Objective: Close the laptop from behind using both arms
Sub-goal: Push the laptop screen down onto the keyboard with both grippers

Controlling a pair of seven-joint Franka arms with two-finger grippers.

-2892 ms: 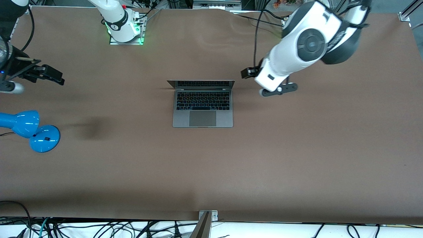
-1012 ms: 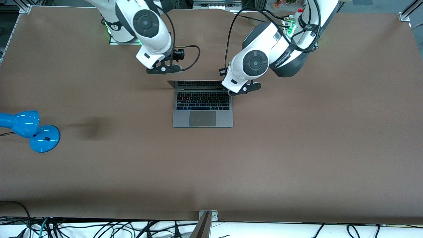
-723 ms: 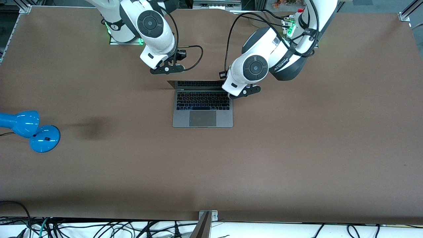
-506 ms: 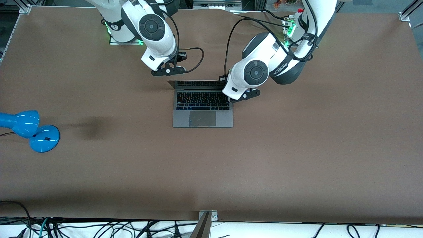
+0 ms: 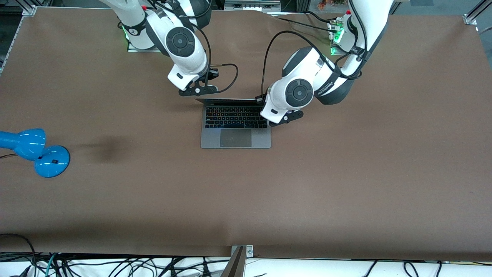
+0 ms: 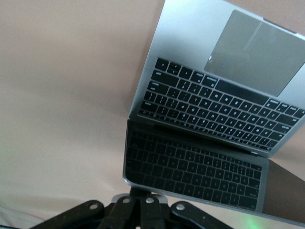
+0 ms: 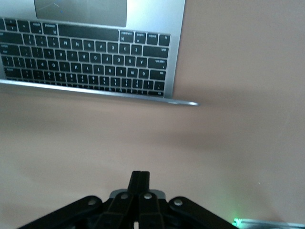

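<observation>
**Lid tipping forward, closing not yet finished**

Your laptop sits open near the middle of the tabletop, its keyboard and trackpad facing the front camera and its hinge edge toward the robots' bases. In the front view the lid shows only as a thin strip above the keys, so you can judge it stands close to upright or slightly past it. In the left wrist view the screen mirrors the keyboard at a steep angle, which fits that. The base looks square and lies flat.

The left gripper is over the lid corner at the left arm's end of the laptop; its fingers look drawn together and hold nothing. Whether they touch the lid you cannot tell. The right gripper is over the tabletop just beside the lid corner at the right arm's end, apparently short of it; its fingers are likewise together and empty.

What is left for you, by this reading: bring the right arm onto the lid, then press it down evenly until it meets the base. A blue lamp stands well apart.
</observation>
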